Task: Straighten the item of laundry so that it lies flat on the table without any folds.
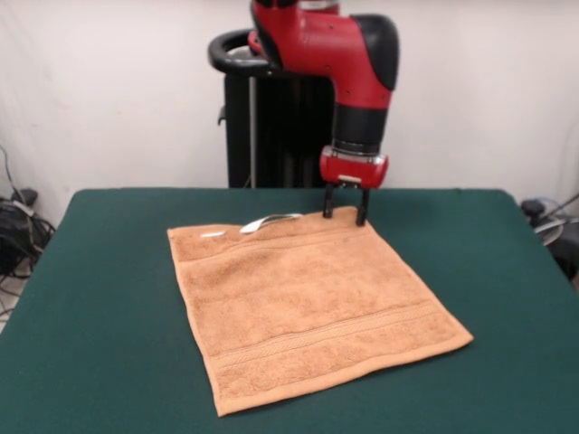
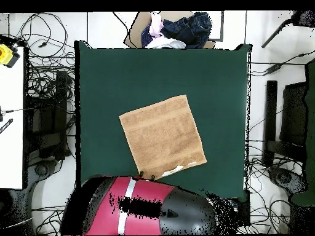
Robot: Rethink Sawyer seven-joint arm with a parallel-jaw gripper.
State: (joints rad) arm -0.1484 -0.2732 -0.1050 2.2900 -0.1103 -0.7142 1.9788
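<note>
The orange-tan towel (image 1: pixel 312 307) lies spread out, turned at an angle, in the middle of the dark green table (image 1: pixel 99 298). Its woven stripe band (image 1: pixel 326 336) runs along the near edge. At the far edge a white loop tag (image 1: pixel 269 221) sticks up where the hem is slightly turned. My gripper (image 1: pixel 345 217) stands upright at the towel's far right corner. It is open, with its two black fingers apart and their tips down at the hem. From overhead, the towel (image 2: pixel 162 136) sits on the table (image 2: pixel 104 80), and the gripper (image 2: pixel 146 176) shows at its lower left corner.
A pile of clothes (image 2: pixel 175 29) lies just beyond the table's top edge in the overhead view. Cables (image 2: pixel 43 92) run along both sides, and a white surface (image 2: pixel 11 123) stands at the left. Wide bare felt surrounds the towel.
</note>
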